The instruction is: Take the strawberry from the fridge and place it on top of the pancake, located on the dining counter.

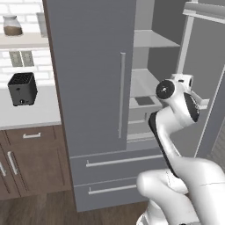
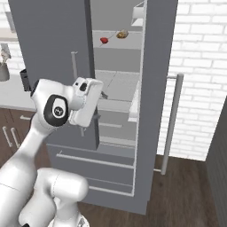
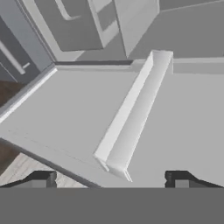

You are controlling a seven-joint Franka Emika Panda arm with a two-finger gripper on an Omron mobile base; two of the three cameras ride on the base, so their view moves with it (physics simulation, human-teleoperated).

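**Strawberry waits on the upper fridge shelf, gripper spread and empty below it**

The fridge stands with its right door swung open. The strawberry sits on an upper pale shelf, just beside a tan-brown lumpy food item and apart from it. The gripper is at the open compartment, well below that shelf; in the hand view its two dark fingertips stand wide apart with nothing between them, looking at the open door's inner bin.

The berry is tiny and rounded, so it is likely very light, soft and easy to bruise or roll. A gentle close across its widest middle seems best, fingers straddling it level with the shelf. Its stem end is too small to make out, so orientation may not matter. Nudging the lumpy neighbour is a risk.
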